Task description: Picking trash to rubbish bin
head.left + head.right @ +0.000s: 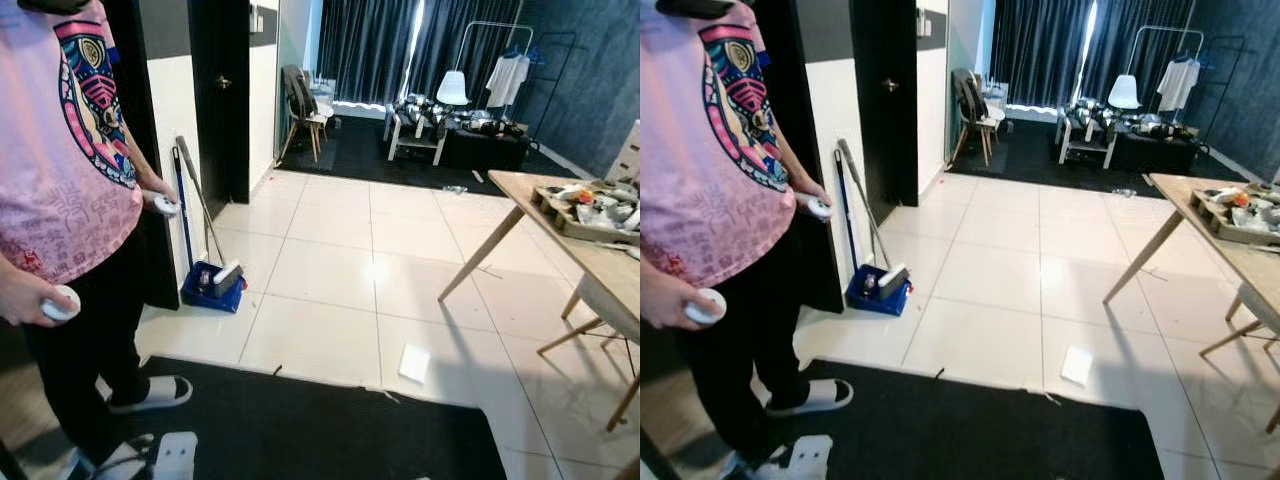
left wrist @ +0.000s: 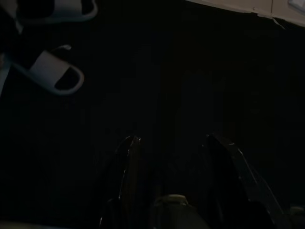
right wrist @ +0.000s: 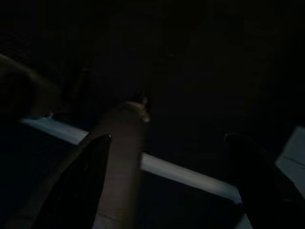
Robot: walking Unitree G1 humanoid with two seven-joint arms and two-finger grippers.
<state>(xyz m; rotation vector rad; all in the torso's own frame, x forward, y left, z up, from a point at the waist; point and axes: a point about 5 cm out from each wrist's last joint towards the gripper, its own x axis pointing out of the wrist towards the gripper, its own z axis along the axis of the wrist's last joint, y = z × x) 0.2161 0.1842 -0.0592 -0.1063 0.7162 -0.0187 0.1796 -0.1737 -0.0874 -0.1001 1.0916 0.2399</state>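
A flat white scrap of paper lies on the pale floor tiles just beyond the black rug. A smaller bit of litter lies far off near the dark room's edge. In the dark left wrist view my left gripper hangs over the black rug, its fingers apart and nothing between them. In the right wrist view my right gripper is open too, with a pale post dimly seen beyond its fingers.
A person in a pink shirt stands close at the left, holding white controllers and wearing white slippers. A blue dustpan with a broom leans by the wall. A wooden table with a cluttered tray stands at the right.
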